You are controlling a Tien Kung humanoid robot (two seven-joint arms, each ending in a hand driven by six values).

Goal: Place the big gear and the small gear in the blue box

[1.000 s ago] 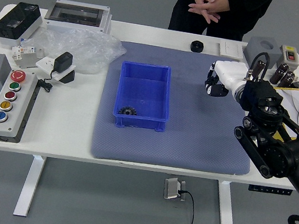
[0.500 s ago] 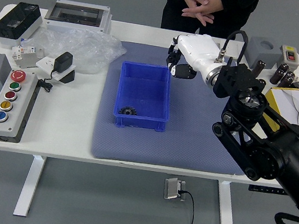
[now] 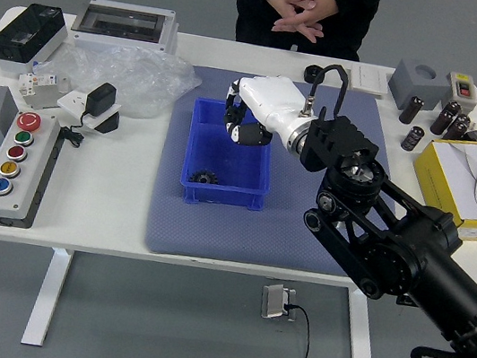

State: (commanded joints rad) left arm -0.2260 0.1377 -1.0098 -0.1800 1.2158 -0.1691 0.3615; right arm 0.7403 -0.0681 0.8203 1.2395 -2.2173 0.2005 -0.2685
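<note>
Box [image 3: 222, 196], one, blue, beneath the right hand [image 3: 240, 117]; its far right corner is covered by the hand. One dark gear [image 3: 203, 176] is seen inside, nearer the robot and left of the hand; size class not certain. Whether anything is gripped cannot be told, the underside being hidden. Two person's hands [image 3: 300, 12] are clasped beyond it. Five buttons [image 3: 9, 169] are counted on a panel [image 3: 39, 167], well left.
</note>
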